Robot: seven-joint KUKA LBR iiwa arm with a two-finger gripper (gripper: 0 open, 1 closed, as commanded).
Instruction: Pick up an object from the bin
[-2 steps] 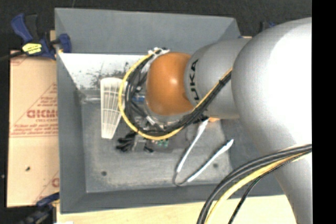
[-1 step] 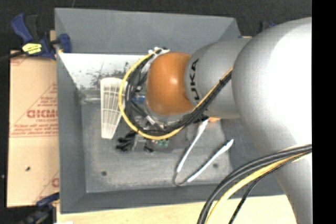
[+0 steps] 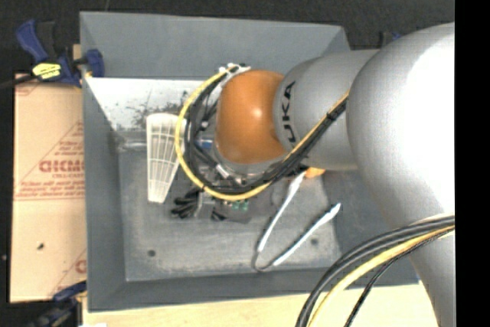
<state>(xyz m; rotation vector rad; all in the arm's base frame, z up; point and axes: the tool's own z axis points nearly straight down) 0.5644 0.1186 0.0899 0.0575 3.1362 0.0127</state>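
My gripper (image 3: 220,201) is low in the middle of the bin, mostly hidden under the arm's orange cover. Just left of it lies a white ribbed plastic piece (image 3: 161,155), long and tapered, pointing toward the bin's front. A small black thing (image 3: 184,204) lies on the floor right beside the gripper's lower left; whether the two touch I cannot tell. A pair of white tongs (image 3: 297,229) lies to the gripper's right, stretched diagonally toward the back right corner.
The big silver arm reaches in from the right and covers the bin's right and middle. A bit of an orange thing (image 3: 314,174) peeks out under the arm. Dark specks dot the sloped back-left wall.
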